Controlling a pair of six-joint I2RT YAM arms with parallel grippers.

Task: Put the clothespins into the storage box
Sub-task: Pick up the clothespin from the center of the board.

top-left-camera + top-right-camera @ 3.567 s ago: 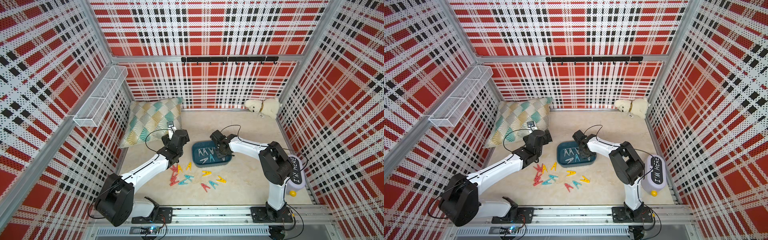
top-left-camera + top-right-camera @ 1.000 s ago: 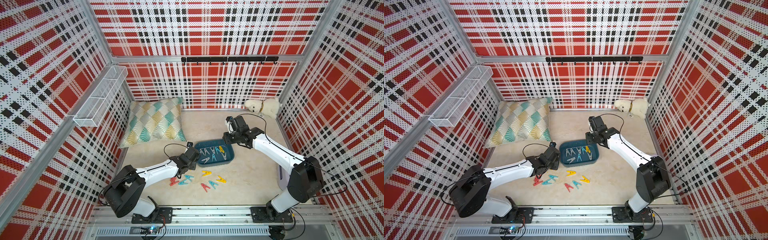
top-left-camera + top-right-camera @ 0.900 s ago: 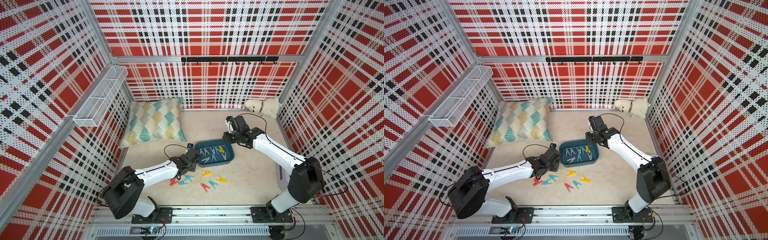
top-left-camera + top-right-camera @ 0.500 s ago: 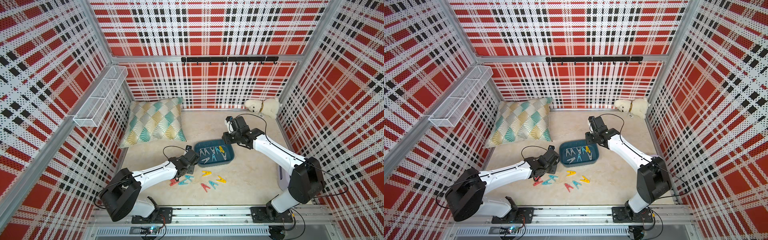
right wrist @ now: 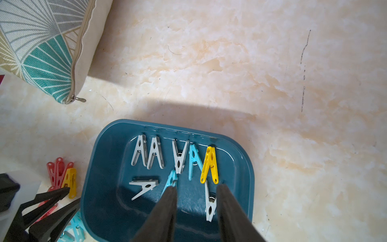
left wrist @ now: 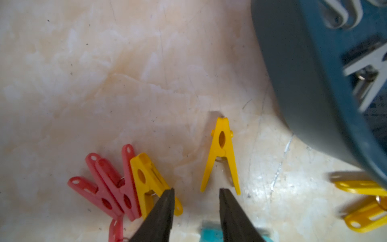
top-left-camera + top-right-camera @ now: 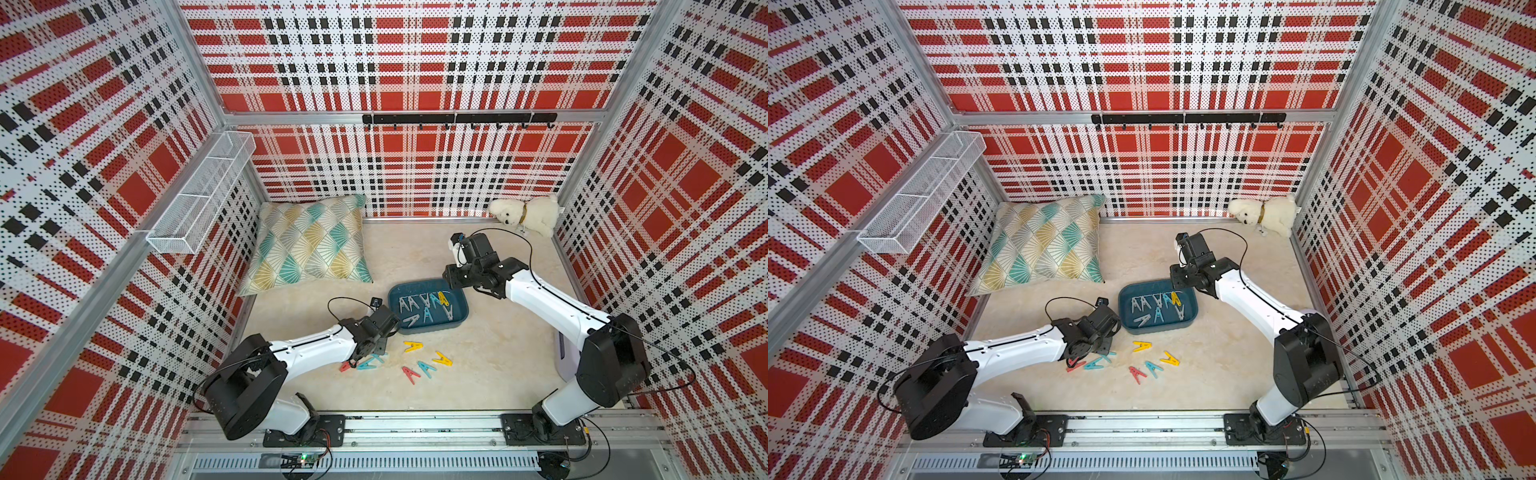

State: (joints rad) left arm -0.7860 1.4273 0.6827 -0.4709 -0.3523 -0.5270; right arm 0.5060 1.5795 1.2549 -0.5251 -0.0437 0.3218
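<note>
Teal-blue plastic, the storage box (image 7: 434, 329) sits mid-floor with several clothespins (image 7: 426, 301) inside, mostly grey. Loose clothespins (image 7: 426, 368) lie just near of it. The left gripper (image 6: 196, 189) hangs low over these, jaws parted and empty, with a yellow clothespin (image 6: 221, 155) just beyond its tips. The right gripper (image 5: 196, 186) hovers above the box's far right corner, also parted and empty.

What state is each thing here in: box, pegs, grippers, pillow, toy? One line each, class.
storage box: upright on the floor, partly filled.
clothespins in the box: eight, lying loose.
clothespins on the floor: scattered, not yet stowed.
left gripper: open, empty, low over floor pegs.
right gripper: open, empty, above the box.
pillow: lying flat.
plush dog: lying in back corner.
</note>
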